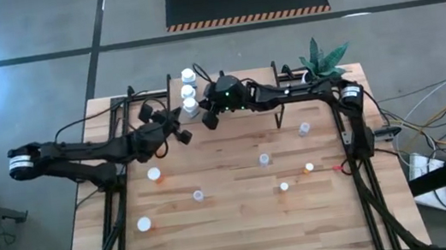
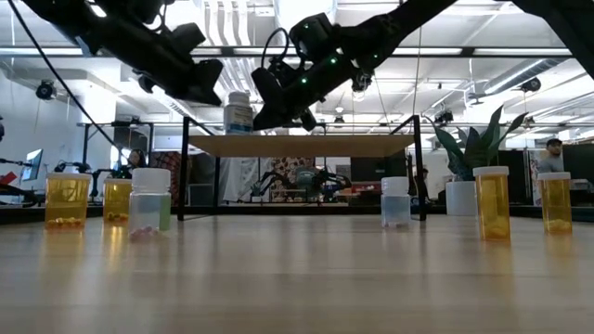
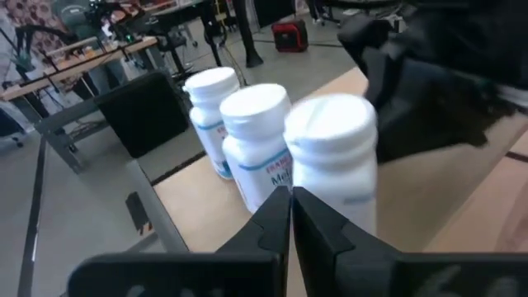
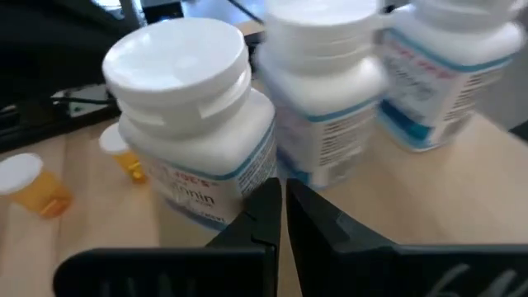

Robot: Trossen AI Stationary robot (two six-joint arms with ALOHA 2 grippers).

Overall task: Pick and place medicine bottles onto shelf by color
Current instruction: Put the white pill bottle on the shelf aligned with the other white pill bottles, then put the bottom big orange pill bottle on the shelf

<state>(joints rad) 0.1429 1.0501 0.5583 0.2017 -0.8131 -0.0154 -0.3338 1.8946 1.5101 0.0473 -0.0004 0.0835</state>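
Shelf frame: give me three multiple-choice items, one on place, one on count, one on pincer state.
1. Where do the white-capped white medicine bottles stand?
A. on the light-wood shelf's left end
B. on the tabletop
C. beside the plant

2. How many white bottles stand there?
A. one
B. three
C. five

3. How is the left pincer?
A. wide open
B. gripping an orange bottle
C. shut, empty

Key: 1 A, the white bottles line up on the shelf in the high view. 2 B, three caps show. 3 C, the left pincer has its fingers together before the bottles.
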